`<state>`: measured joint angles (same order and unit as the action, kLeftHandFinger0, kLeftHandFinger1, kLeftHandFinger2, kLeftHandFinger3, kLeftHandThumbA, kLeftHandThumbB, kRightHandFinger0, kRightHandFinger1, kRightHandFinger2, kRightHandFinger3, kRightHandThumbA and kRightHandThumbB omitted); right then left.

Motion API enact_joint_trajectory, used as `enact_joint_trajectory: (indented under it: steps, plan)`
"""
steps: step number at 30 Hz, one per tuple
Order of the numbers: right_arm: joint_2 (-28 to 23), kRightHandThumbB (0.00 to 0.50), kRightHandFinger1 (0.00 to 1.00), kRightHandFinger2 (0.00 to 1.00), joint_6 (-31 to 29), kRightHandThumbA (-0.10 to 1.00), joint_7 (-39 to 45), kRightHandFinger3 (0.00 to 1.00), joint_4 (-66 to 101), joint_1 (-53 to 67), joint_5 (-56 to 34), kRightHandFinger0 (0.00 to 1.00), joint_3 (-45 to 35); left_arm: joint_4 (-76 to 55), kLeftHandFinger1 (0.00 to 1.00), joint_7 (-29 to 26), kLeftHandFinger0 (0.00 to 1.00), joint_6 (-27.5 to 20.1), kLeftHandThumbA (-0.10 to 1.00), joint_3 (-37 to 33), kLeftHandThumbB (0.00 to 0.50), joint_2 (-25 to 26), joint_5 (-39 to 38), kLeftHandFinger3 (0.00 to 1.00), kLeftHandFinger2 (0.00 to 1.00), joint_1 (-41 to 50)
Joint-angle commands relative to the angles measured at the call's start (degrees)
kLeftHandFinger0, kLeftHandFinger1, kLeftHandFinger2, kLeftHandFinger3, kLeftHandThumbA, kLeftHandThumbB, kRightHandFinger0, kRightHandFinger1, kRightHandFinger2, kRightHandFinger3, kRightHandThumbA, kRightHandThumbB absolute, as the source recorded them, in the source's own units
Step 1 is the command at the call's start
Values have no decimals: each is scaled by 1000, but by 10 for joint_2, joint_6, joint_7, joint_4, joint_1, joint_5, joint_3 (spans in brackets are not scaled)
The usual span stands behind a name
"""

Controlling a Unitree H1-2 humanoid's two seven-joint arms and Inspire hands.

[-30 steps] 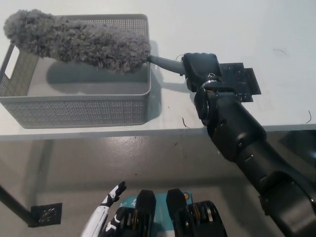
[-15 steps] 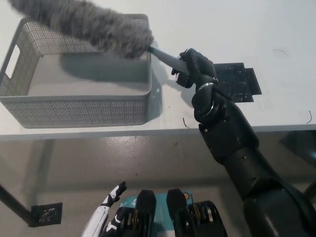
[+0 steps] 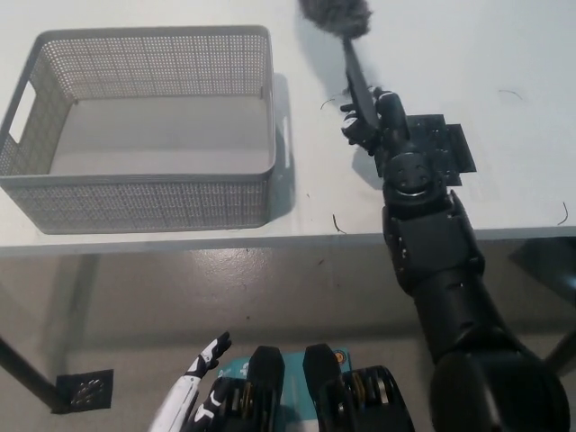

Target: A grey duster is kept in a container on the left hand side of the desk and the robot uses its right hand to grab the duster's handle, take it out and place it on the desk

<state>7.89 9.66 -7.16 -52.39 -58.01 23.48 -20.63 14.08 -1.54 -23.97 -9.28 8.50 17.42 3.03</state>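
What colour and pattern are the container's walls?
The container walls are light grey, finely perforated; shown best in the head view.

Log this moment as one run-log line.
right hand: shut on duster handle | duster: outside basket, over desk | left hand: resting lower left

Grey duster (image 3: 335, 16) outside mesh container (image 3: 135, 193), on its rt, head cropped
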Motion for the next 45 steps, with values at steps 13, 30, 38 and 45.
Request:
enact_joint_trajectory:
  steps: [13, 30, 38, 45]
  plan:
    - [-122, 150, 118, 463, -53, -100, 24, 305, 206, 43, -14, 2, 114, -32, 1000, -2, 1000, -28, 1000, 7, 29, 16, -2, 1000, 1000, 3]
    - [-276, 145, 203, 562, -20, -100, 101, 458, 286, 218, -26, 0, 246, -49, 1000, -18, 1000, -28, 1000, 33, 21, 21, 1, 1000, 1000, 37]
    - [-322, 120, 238, 608, -76, -100, 79, 592, 229, 233, 2, 0, 265, -54, 1000, -13, 1000, -22, 1000, 43, 24, 21, 0, 1000, 1000, 41]
    - [-371, 177, 334, 662, -82, -100, 84, 637, 225, 206, 59, 2, 318, -53, 1000, -15, 1000, -24, 1000, 44, 6, 20, 1, 1000, 1000, 39]
